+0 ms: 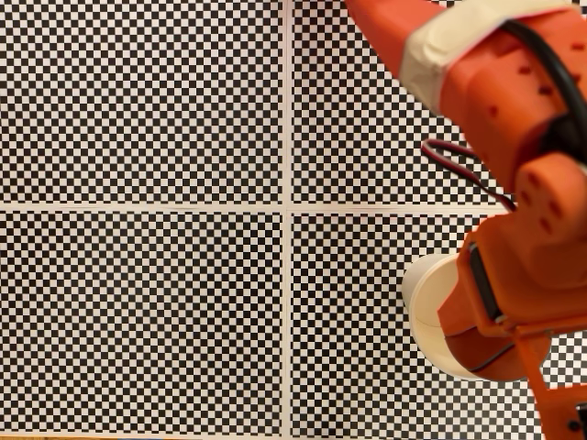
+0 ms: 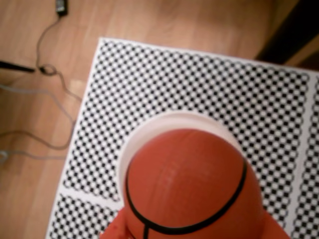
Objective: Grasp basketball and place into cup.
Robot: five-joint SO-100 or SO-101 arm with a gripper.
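Cables (image 2: 47, 107) trail over the wood floor at the left of the wrist view, beside several checkered sheets (image 2: 199, 94) on the worktop. One basketball (image 2: 192, 186), orange with black seams, sits in the pincer (image 2: 192, 231) just above one white cup (image 2: 172, 122). The pincer's orange parts press against the ball's lower sides. No writing is readable. In the fixed view, the arm (image 1: 514, 137) covers most of the cup at right.

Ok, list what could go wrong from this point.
1. In the wrist view the basketball hides most of the cup mouth; released off-centre, it could hit the rim and bounce off.
2. In the fixed view the arm sits right over the cup, so it might knock the cup over.
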